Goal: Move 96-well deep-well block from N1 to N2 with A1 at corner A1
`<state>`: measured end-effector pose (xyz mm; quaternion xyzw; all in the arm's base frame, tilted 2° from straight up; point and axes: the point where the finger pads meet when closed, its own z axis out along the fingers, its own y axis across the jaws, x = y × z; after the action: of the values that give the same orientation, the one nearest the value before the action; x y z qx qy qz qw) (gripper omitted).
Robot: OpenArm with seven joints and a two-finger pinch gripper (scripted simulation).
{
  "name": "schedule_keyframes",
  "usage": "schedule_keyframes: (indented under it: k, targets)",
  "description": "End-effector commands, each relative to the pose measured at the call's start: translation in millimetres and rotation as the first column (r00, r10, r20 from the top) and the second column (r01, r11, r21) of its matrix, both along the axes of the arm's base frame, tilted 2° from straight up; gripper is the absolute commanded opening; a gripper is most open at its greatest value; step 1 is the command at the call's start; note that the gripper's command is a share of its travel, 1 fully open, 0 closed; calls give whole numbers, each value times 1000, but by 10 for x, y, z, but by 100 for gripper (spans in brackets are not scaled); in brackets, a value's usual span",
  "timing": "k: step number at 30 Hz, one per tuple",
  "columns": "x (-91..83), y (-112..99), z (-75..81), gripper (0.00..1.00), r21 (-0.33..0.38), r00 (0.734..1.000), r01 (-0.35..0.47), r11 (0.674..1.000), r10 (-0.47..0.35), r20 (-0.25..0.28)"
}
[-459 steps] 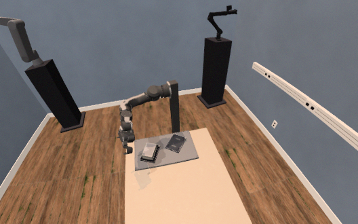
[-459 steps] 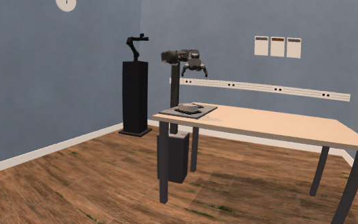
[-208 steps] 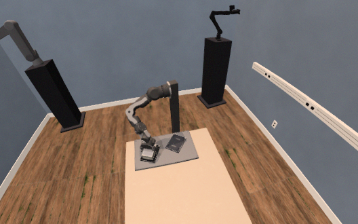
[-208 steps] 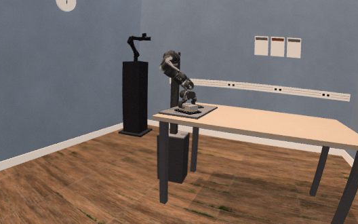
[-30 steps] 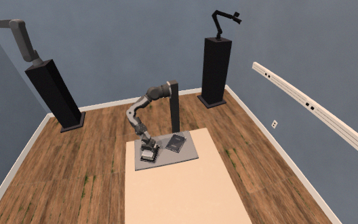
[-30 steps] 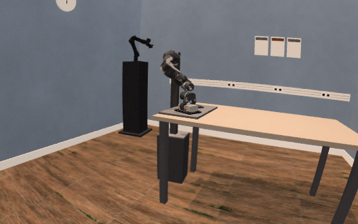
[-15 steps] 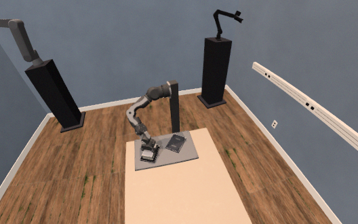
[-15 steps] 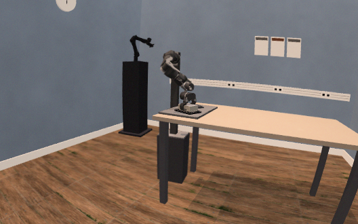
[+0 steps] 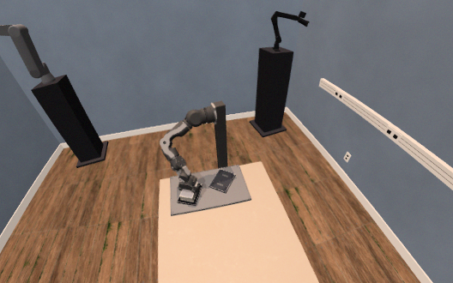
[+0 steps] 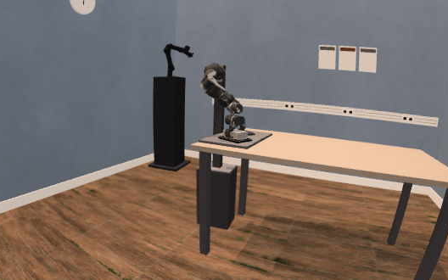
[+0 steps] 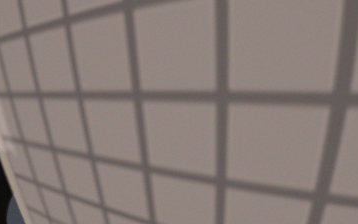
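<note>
The pale deep-well block (image 9: 188, 195) (image 10: 239, 135) sits in the dark nest N1 (image 9: 179, 201) on the grey deck, on the left side in the top view. Its top grid of wells (image 11: 180, 125) fills the wrist view from very close. My gripper (image 9: 189, 187) (image 10: 235, 129) is down over the block and shut on it. The fingertips themselves are hidden. The dark nest N2 (image 9: 222, 180) lies empty to the right of the block in the top view.
The grey deck (image 9: 232, 199) (image 10: 260, 138) lies at the near-base end of a long tan table (image 9: 232, 244) (image 10: 336, 154). The arm's dark mounting post (image 9: 220, 133) stands just behind the deck. Two black pedestals (image 9: 69, 120) (image 9: 272, 90) stand on the floor farther off.
</note>
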<state>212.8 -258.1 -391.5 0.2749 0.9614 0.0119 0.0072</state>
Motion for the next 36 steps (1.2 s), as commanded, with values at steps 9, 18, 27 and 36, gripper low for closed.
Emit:
schedule_keyframes:
  k: [9,18,27,36]
  targets:
    - [14,-20,323,0,1,1000,-1,1000,1,1]
    - [14,-22,386,0,1,1000,-1,1000,1,1]
    - [17,-29,640,0,1,1000,-2,1000,2,1]
    - [8,-30,766,0,1,1000,-2,1000,2,1]
